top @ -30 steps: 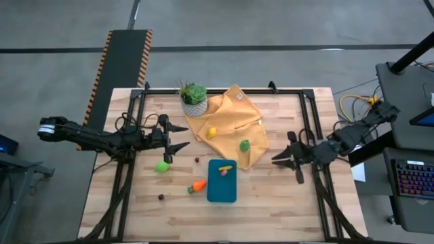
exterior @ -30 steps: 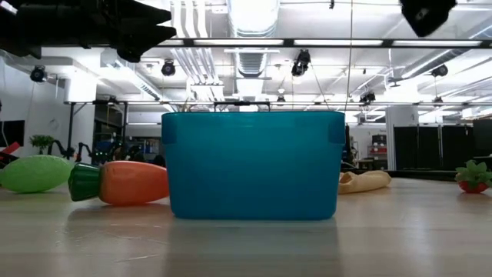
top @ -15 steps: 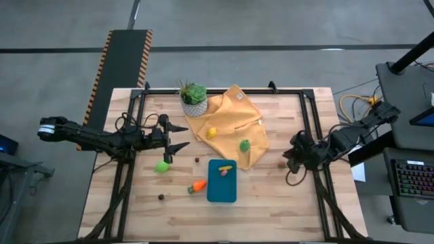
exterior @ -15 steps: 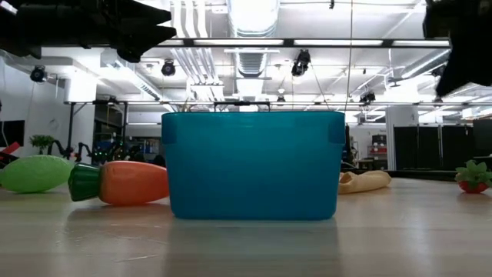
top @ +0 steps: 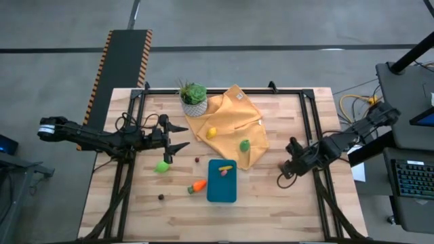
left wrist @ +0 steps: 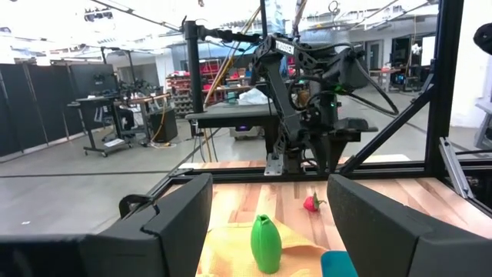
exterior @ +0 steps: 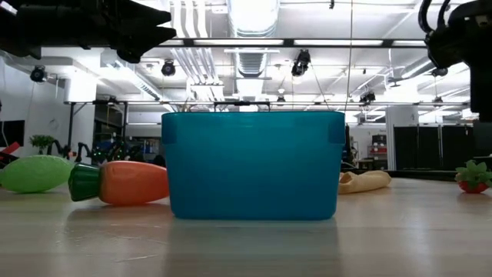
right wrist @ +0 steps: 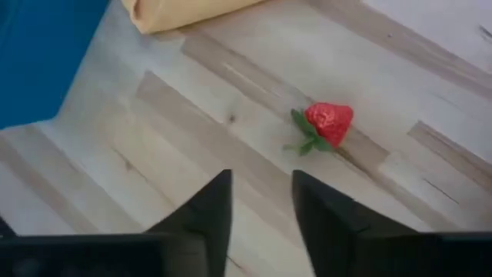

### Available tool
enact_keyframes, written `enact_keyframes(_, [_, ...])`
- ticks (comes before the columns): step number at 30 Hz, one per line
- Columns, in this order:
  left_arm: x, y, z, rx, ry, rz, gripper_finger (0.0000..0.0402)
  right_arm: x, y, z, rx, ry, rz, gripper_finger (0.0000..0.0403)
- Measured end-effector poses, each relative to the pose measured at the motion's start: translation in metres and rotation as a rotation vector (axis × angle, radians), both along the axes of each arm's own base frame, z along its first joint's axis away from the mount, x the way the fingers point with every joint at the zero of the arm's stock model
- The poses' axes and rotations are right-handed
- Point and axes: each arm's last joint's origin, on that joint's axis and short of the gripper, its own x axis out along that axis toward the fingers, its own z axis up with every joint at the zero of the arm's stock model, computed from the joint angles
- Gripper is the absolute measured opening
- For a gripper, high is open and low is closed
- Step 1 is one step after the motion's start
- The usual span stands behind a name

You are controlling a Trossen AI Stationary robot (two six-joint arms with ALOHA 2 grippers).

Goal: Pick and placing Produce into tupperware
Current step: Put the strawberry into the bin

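The teal tupperware (top: 222, 183) (exterior: 252, 164) stands on the table near its front middle, with a yellow and a pink piece (top: 224, 169) inside. Loose produce lies around it: an orange carrot (top: 197, 186) (exterior: 119, 182), a lime-green piece (top: 161, 166), a lemon (top: 211, 133), a green pear (top: 244, 144) (left wrist: 266, 243) and a red strawberry (right wrist: 329, 123) (exterior: 472, 178). My right gripper (top: 285, 177) (right wrist: 261, 204) points steeply down over the wood just short of the strawberry, open, with nothing between its fingers. My left gripper (top: 182, 135) (left wrist: 269, 185) hovers level at the left, open and empty.
A mustard-yellow cloth (top: 234, 125) lies at the back middle under the lemon and pear, with a potted plant (top: 193, 98) beside it. Two small dark pieces (top: 196, 160) (top: 161, 197) lie on the wood. Black frame rails (top: 308, 129) run along the table's sides.
My right gripper has sunk toward the table at the right, tipped from about level to pointing steeply down, and rolled about its own axis. It now stands over the wood by the strawberry. Nothing on the table has moved.
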Motion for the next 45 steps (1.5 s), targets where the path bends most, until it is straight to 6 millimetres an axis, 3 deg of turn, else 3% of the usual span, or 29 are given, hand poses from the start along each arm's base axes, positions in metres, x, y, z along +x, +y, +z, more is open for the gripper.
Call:
enact_keyframes(8, [0.0, 0.0, 0.0, 0.007, 0.002, 0.001, 0.0245, 0.014, -0.003, -0.019, -0.041, 0.12, -0.127, 0.0258])
enact_keyframes(15, [0.0, 0.0, 0.0, 0.007, 0.002, 0.001, 0.0245, 0.029, -0.006, -0.041, -0.101, 0.242, -0.189, 0.0312])
enact_keyframes(30, [0.0, 0.0, -0.001, 0.007, 0.003, 0.001, 0.0245, 0.049, -0.008, -0.077, -0.168, 0.381, -0.23, 0.0327])
enact_keyframes(45, [0.0, 0.0, -0.001, 0.007, 0.004, 0.0, 0.0245, 0.05, -0.008, -0.078, -0.163, 0.384, -0.221, 0.0326])
